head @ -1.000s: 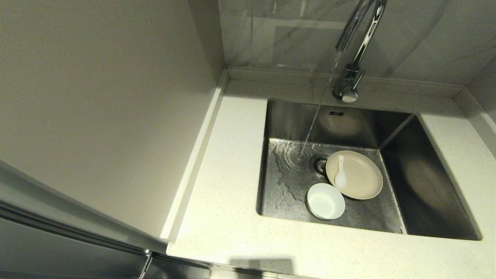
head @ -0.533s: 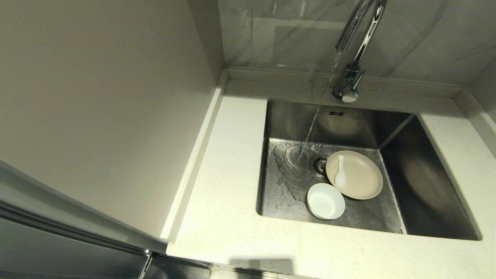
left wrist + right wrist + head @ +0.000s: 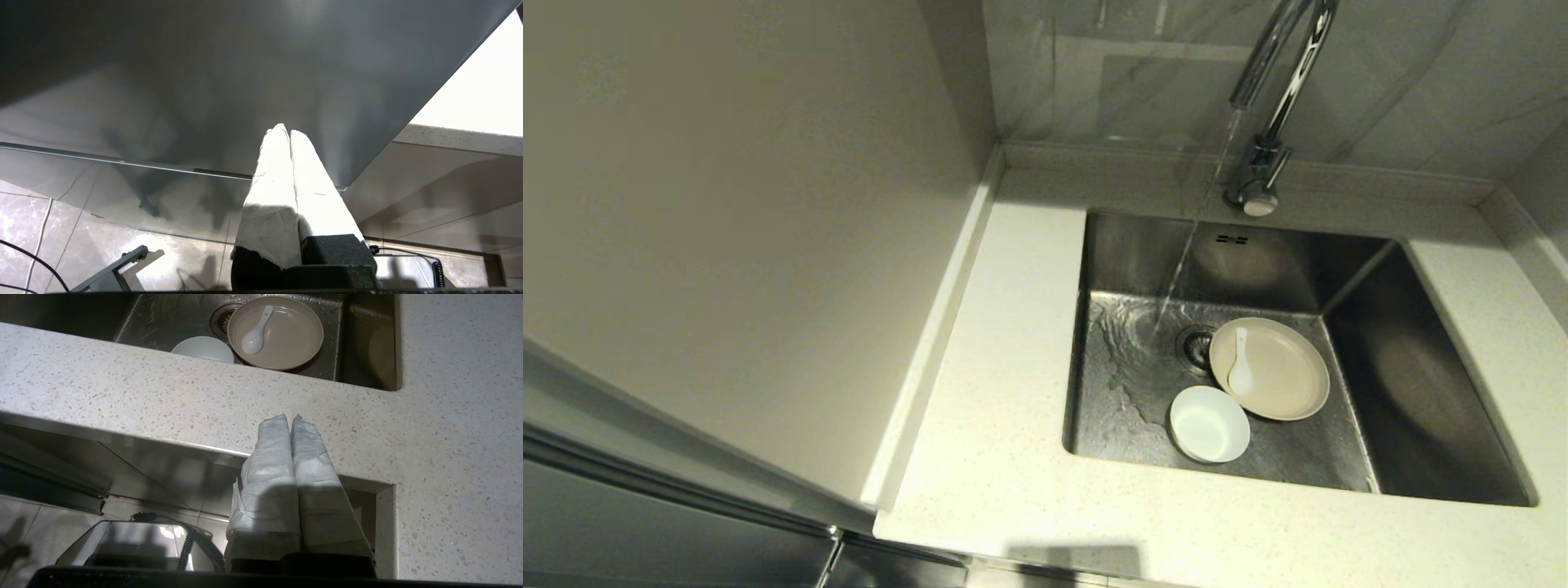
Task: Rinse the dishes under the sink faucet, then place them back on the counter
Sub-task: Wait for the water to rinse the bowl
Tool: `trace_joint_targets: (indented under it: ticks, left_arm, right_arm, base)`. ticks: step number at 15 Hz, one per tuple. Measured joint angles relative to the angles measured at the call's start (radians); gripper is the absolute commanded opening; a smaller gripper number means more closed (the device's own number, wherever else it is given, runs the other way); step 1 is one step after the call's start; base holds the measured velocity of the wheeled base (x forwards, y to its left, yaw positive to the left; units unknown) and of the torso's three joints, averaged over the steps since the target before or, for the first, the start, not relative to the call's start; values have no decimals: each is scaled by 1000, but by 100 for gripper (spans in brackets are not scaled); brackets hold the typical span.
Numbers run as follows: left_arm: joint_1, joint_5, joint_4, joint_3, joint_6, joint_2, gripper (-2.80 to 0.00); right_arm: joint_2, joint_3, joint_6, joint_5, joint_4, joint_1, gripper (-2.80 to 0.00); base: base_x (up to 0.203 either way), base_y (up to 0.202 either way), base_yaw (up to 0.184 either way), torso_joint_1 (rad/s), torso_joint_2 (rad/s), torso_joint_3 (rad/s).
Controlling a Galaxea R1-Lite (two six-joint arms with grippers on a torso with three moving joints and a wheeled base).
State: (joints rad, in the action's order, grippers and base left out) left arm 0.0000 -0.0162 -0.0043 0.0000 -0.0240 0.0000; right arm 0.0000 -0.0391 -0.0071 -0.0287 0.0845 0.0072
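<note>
Water runs from the faucet [image 3: 1278, 98] into the sink [image 3: 1421, 392], striking the steel floor just beside the drain [image 3: 1197, 347]. The plate [image 3: 1278, 380] lies on the sink floor next to the drain, with the spoon [image 3: 1240, 366] resting on it, bowl end toward the near side. The bowl [image 3: 1209, 423] sits upright on the sink floor, touching or nearly touching the plate's near-left edge. Nothing sits on the counter [image 3: 988, 408]. Neither arm shows in the head view. The left gripper [image 3: 284, 132], its wrapped fingers pressed together and holding nothing, is held above counter level beside a dark cabinet panel [image 3: 204, 81]. The right gripper [image 3: 289, 421], fingers likewise closed and empty, is above counter level in front of the counter's front edge
</note>
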Motion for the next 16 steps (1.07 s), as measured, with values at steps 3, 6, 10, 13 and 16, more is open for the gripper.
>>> trace_joint_targets:
  ticks: [3,6,10,13,16]
  left_arm:
    - [0,0,0,0,0,0,-280]
    - [0,0,0,0,0,0,-280]
    - [0,0,0,0,0,0,-280]
    - [0,0,0,0,0,0,-280]
    - [0,0,0,0,0,0,-280]
  right_arm:
    - [0,2,0,1,-5,0,-280]
    - [0,4,0,0,-9,0,-280]
    - [0,17,0,1,-49,0,-280]
    - [0,36,24,0,-92,0,-280]
    - [0,38,46,-2,-92,0,-280]
  base:
    - [0,0,0,0,0,0]
    - [0,0,0,0,0,0]
    - [0,0,0,0,0,0]
    - [0,0,0,0,0,0]
    - [0,0,0,0,0,0]
